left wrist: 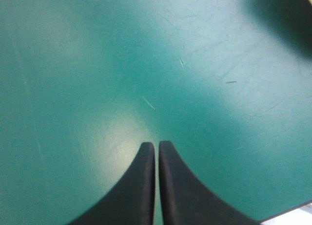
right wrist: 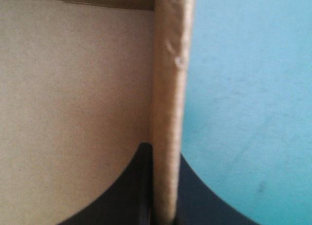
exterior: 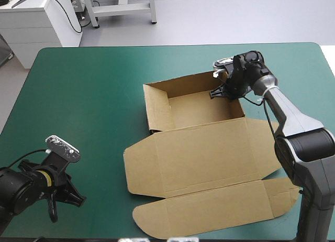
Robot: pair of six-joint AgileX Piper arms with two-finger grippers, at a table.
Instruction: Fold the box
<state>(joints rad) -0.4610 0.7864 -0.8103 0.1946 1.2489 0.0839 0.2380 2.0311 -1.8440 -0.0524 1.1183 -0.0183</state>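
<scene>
Two right fingers (right wrist: pixel 124 188) astride box (exterior: pixel 199 147) wall, apparently clamped, hidden from overhead

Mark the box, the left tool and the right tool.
box (exterior: pixel 201 153): high view, on its flat lid panel.
left tool (left wrist: pixel 156 145): left wrist view, where its shut fingertips meet.
right tool (right wrist: pixel 163 152): right wrist view, between its fingertips, clamped on the box wall.

box (exterior: pixel 204 153) centre-right, right gripper (exterior: pixel 222 93) astride its wall

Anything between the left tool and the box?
Nothing. In the high view only bare teal-green cover lies between the left tool and the box.
</scene>
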